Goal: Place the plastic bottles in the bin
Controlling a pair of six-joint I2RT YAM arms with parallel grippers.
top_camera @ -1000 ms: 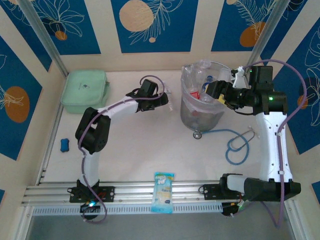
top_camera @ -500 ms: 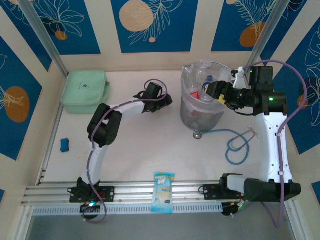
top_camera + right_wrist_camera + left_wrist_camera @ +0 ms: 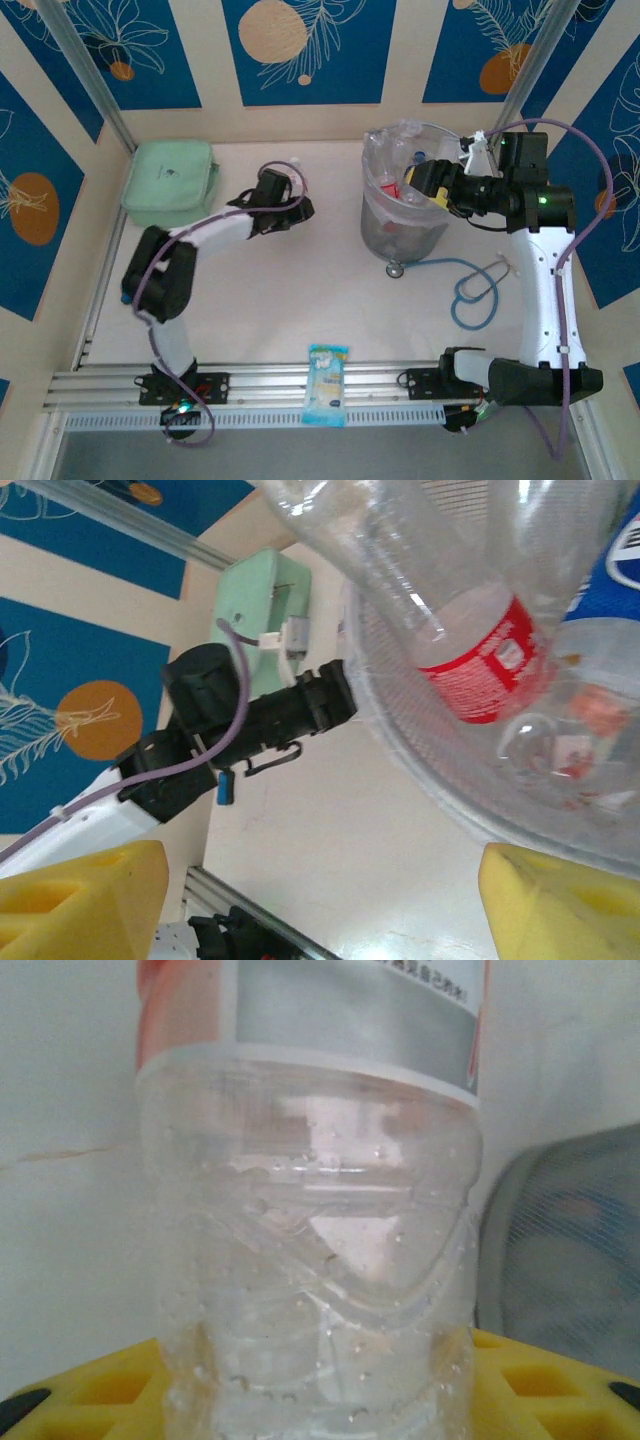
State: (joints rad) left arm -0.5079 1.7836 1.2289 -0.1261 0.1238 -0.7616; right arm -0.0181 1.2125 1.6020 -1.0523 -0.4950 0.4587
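Near edge: flat blue-and-white packet [image 3: 327, 380] lying across the rail, not ours. Blue cable [image 3: 472, 295] coiled on the table [image 3: 300, 300] right of centre, near the bin's foot.

Mid-table: left gripper [image 3: 298, 208] well left of the bin [image 3: 400, 232], apart from it. Left wrist view: its yellow pads [image 3: 90, 1395] pinch a clear plastic bottle [image 3: 315, 1260] low on the body. Red-and-white label above the hold, droplets on the inside wall, the bin's grey mesh off to the right beyond.

Handling: bottle looks empty (a few beads of water only), so light. Wall is thin, creased and dented along the ribs. I judge it will give under a squeeze and could squirt out of the pads if pressed hard. Smooth, probably a little slick. Best hold is likely across the ribbed waist or by the stiffer neck, not the soft belly.

Far: right gripper [image 3: 432, 183] hangs over the right part of the bin's mouth, fingers [image 3: 80, 900] spread wide, nothing between them. Below it, inside the bag liner, a red-labelled bottle [image 3: 478, 670] and a blue-labelled one [image 3: 625, 555] lie heaped. Mint-green box [image 3: 170, 180] at far left, lid on.

Step in hand, as I read it: carry the held bottle across to the right gripper, which takes it over near the bin
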